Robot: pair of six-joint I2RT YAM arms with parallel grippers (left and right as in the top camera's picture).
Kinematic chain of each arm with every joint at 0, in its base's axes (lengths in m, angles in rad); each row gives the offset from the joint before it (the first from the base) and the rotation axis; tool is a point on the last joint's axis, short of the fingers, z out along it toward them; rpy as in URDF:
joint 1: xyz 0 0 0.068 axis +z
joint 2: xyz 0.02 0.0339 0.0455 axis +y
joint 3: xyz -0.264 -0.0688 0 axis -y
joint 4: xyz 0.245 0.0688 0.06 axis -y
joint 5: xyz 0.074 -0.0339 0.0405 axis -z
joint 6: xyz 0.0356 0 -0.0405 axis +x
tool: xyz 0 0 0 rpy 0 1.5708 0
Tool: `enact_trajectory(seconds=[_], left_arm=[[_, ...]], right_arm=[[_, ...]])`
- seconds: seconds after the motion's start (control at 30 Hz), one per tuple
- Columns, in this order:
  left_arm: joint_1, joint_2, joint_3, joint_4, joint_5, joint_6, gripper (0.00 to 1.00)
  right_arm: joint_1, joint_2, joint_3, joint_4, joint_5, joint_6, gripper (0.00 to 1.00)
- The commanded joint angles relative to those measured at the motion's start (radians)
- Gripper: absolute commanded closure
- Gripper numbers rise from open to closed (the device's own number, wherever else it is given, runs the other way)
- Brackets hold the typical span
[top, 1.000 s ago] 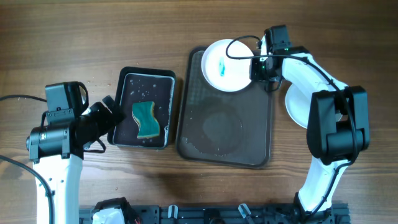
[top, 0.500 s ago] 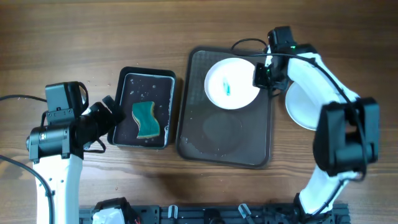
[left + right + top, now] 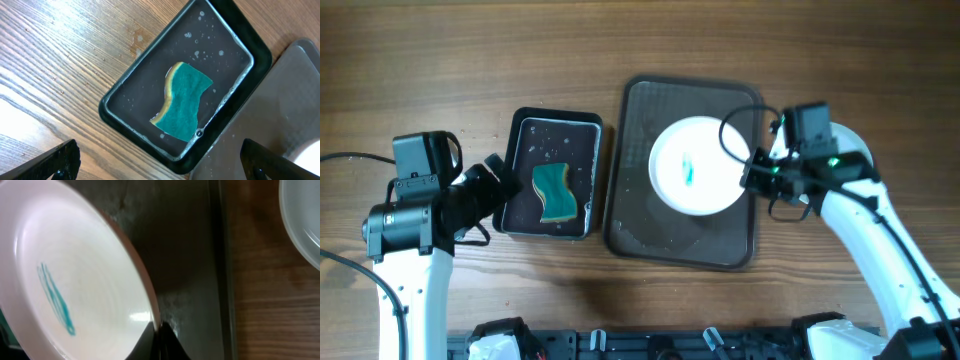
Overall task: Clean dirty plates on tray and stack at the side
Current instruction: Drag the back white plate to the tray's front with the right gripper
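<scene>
A white plate [image 3: 692, 165] with a teal smear [image 3: 689, 168] hangs over the middle of the dark brown tray [image 3: 632, 215]. My right gripper [image 3: 751, 178] is shut on its right rim. In the right wrist view the plate [image 3: 75, 280] is tilted, its rim pinched by the right gripper [image 3: 160, 336] above the tray [image 3: 185, 235]. Another white plate [image 3: 304, 215] lies on the wood beyond the tray's right edge. My left gripper [image 3: 503, 190] stands open at the left side of the black pan [image 3: 525, 128], holding nothing.
The teal-and-yellow sponge [image 3: 183, 100] lies in the wet black pan [image 3: 125, 85], left of the tray [image 3: 285, 95]. Water drops speckle the tray floor. Bare wooden table surrounds both. My right arm's cable loops over the tray's right rim.
My right gripper has carried the plate from the tray's far end to its middle. The right arm swung out to the right and now covers the plate beside the tray. The left arm is still.
</scene>
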Motion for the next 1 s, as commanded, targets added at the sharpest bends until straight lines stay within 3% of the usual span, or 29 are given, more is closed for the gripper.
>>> enact_trajectory(seconds=[0.0,0.13,0.2,0.3,0.53,0.63,0.8,0.97], left_arm=[[0.006,-0.005,0.011,-0.001,0.012,0.002,0.0],[0.006,-0.005,0.011,-0.001,0.012,0.002,0.0],[0.006,-0.005,0.011,0.0,0.012,0.002,0.0],[0.006,-0.005,0.011,-0.001,0.012,0.002,0.0],[0.006,-0.005,0.011,0.0,0.012,0.002,0.0],[0.006,-0.005,0.011,0.0,0.012,0.002,0.0],[0.006,-0.005,0.011,0.0,0.012,0.002,0.0],[0.006,-0.006,0.011,0.093,0.037,0.002,0.0]], right_arm=[[0.038,-0.003,-0.134,0.135,-0.028,0.052,0.96],[0.067,0.026,-0.191,0.256,-0.008,0.113,0.96],[0.067,0.044,-0.191,0.259,0.016,0.224,0.96],[0.067,0.06,-0.191,0.274,0.02,0.25,0.96],[0.067,0.06,-0.163,0.221,0.005,-0.045,0.82],[0.067,0.049,-0.13,0.143,-0.023,-0.093,0.73],[0.067,-0.012,-0.023,-0.019,-0.031,-0.201,0.72],[0.067,-0.117,0.069,-0.137,-0.06,-0.272,0.71]])
